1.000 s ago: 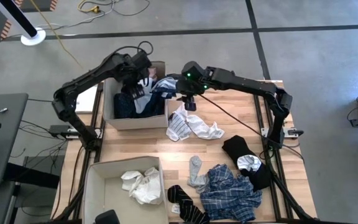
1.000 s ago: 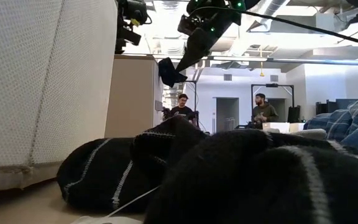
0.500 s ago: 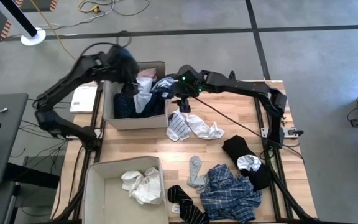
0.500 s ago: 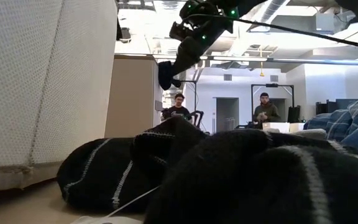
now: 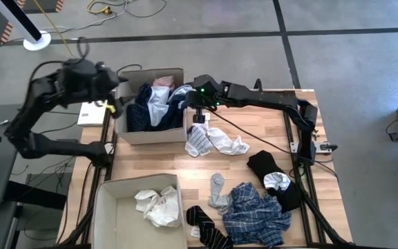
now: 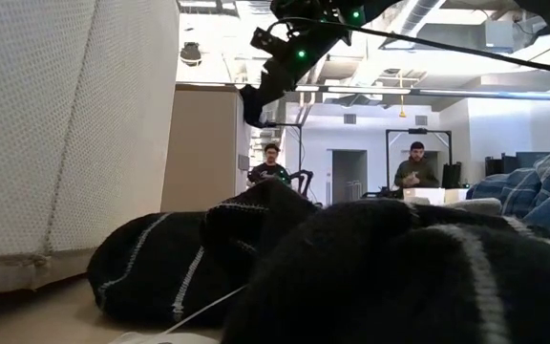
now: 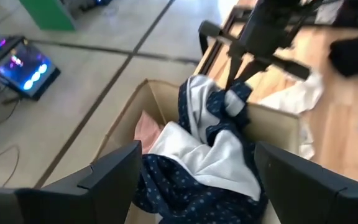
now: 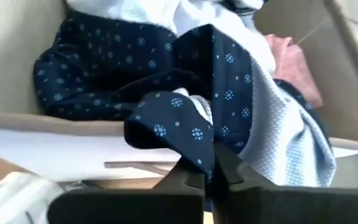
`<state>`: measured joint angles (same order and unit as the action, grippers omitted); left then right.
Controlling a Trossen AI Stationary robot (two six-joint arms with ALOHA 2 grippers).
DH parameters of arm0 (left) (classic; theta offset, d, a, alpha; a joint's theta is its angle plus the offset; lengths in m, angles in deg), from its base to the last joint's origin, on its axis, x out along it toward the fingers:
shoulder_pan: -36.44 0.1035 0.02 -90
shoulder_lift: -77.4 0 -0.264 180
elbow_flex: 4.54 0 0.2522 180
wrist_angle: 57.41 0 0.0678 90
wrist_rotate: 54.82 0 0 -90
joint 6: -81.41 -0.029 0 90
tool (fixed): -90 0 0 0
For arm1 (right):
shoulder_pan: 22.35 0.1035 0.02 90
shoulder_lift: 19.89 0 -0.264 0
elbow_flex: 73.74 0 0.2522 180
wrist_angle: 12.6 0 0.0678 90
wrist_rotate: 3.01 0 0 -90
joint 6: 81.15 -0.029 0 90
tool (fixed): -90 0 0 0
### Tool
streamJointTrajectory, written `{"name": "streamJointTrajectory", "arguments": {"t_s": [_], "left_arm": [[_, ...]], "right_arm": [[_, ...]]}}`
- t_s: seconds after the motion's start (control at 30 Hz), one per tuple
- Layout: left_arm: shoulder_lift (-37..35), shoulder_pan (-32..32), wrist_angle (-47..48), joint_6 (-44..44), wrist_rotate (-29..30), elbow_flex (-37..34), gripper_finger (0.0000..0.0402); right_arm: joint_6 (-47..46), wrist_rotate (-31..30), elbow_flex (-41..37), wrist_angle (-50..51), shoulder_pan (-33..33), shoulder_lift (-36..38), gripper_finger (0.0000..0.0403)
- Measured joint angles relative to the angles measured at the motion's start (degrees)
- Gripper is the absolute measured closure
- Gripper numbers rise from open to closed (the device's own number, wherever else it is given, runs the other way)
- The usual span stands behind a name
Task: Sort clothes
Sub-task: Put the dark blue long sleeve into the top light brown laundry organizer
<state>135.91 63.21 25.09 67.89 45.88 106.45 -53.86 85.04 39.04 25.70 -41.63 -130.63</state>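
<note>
Gripping now: the right gripper (image 8: 205, 163) is clenched on a fold of the navy dotted garment (image 8: 185, 124), just above the rim of the far box (image 5: 150, 131) at its right wall.
Right gripper, overhead: it (image 5: 197, 111) hangs at the box's right edge, its arm reaching in from the table's right side.
Left gripper: its fingers (image 7: 114, 177) are spread wide with nothing between them; it (image 5: 112, 93) sits off the table's far-left corner, just outside the box's left wall.
Far box contents: the navy dotted garment with white cloth (image 7: 219, 152) on top of it, and a pink piece (image 7: 148, 127) against the far wall.
Table centre: a blue-white striped garment (image 5: 200, 140) touching a white one (image 5: 228, 142), just to the right of the far box.
Near box: at the table's near-left corner (image 5: 109, 200), holding crumpled white clothes (image 5: 157, 205).
Near edge: blue plaid shirt (image 5: 254, 211), dark striped socks (image 5: 206, 225), a grey sock (image 5: 217, 188).
Right side: black garment (image 5: 271, 173) with a white patch.
Background: two people (image 6: 271, 164) stand in the room beyond the table.
</note>
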Motion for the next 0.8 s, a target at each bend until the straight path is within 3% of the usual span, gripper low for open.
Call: {"name": "streamJointTrajectory", "arguments": {"t_s": [0.2, 0.37, 0.63, 0.8], "left_arm": [[-4.5, -3.72, 0.08, 2.45, 0.0, 0.0, 0.0097], [-5.39, -5.5, 1.81, 3.38, 0.02, 0.02, 0.0097], [-4.44, -8.22, 3.87, 4.66, -0.26, 0.0, 0.0097], [-3.32, -10.23, 3.9, 5.9, -1.39, 0.0, 0.0097]], "right_arm": [[0.83, -4.35, 3.62, 0.03, 1.06, 0.0, 0.0396], [2.01, -4.25, 9.68, -1.13, 1.72, 0.0, 0.04], [4.67, 6.4, 11.74, -10.41, 1.28, -0.78, 0.04], [0.98, 13.31, 11.78, -11.92, -1.26, -4.45, 0.0401]]}}
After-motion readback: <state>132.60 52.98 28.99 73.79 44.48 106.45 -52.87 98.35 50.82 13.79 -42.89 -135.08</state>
